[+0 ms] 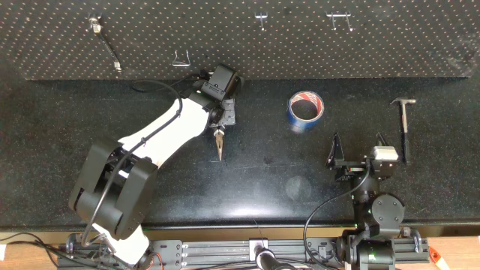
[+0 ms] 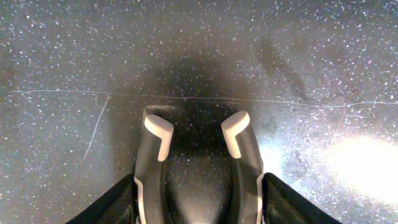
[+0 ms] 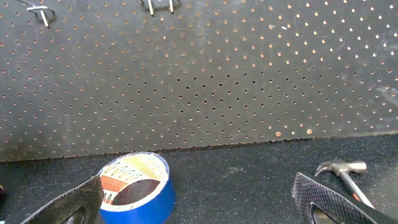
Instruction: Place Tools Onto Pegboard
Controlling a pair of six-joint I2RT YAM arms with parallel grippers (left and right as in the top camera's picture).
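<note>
Pointing straight down, left arm's jaws parted.

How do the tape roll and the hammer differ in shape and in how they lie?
The tape roll is a squat blue ring; the hammer is long and thin, silver-headed. The tape roll sits opening up; the hammer lies flat, head toward the pegboard. On the table, the tape roll is nearer the middle, the hammer near the right end. Both rest there, not yet hung.
</note>
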